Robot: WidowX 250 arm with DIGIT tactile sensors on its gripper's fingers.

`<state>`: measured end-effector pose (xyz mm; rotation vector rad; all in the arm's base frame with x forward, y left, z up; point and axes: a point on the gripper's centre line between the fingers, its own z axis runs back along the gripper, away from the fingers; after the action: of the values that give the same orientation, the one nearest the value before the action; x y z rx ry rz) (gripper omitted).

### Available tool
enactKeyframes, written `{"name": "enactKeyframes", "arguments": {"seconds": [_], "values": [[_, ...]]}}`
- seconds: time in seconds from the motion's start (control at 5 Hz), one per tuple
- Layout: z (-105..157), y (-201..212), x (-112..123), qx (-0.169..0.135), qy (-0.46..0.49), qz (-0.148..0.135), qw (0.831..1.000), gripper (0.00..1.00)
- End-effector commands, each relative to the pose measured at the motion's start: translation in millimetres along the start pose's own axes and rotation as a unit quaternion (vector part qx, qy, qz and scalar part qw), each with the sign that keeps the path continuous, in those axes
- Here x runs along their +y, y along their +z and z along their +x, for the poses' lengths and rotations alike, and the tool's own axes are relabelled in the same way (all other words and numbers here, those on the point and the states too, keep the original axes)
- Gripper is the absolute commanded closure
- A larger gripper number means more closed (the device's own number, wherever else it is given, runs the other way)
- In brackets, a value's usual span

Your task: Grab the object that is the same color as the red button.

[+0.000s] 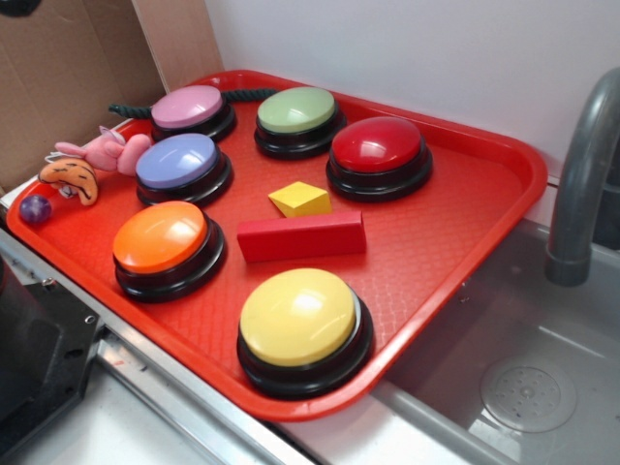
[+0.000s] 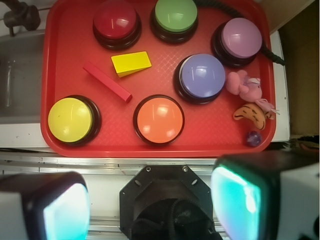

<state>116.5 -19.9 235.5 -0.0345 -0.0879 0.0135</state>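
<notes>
Wrist view: gripper (image 2: 150, 207) fingers (image 2: 240, 200) blurred, cut off at bottom edge. Exterior view: faucet (image 1: 586, 174) cut off at right edge; dark rope (image 1: 247, 95) mostly hidden behind buttons.

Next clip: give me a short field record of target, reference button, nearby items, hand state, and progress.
target: red block, standing on its long narrow edge on the tray, untouched
reference: red button, behind the block
nearest neighbour: yellow block, apart from the red block
hand: open, high above the tray's near edge, holding nothing
progress: grab not yet begun
</notes>
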Motion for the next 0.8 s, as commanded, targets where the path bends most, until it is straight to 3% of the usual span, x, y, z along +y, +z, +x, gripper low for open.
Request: {"name": "enactKeyframes", "arguments": {"seconds": [0.0, 0.4, 0.6], "values": [[0.0, 0.0, 0.0, 0.000, 0.000, 0.000, 1.000, 0.00], [41.4, -48.6, -18.9, 0.008, -0.163, -0.015, 0.986, 0.00], [62.7, -87.0, -25.8, 0.004, -0.255, -0.040, 0.966, 0.00]]}}
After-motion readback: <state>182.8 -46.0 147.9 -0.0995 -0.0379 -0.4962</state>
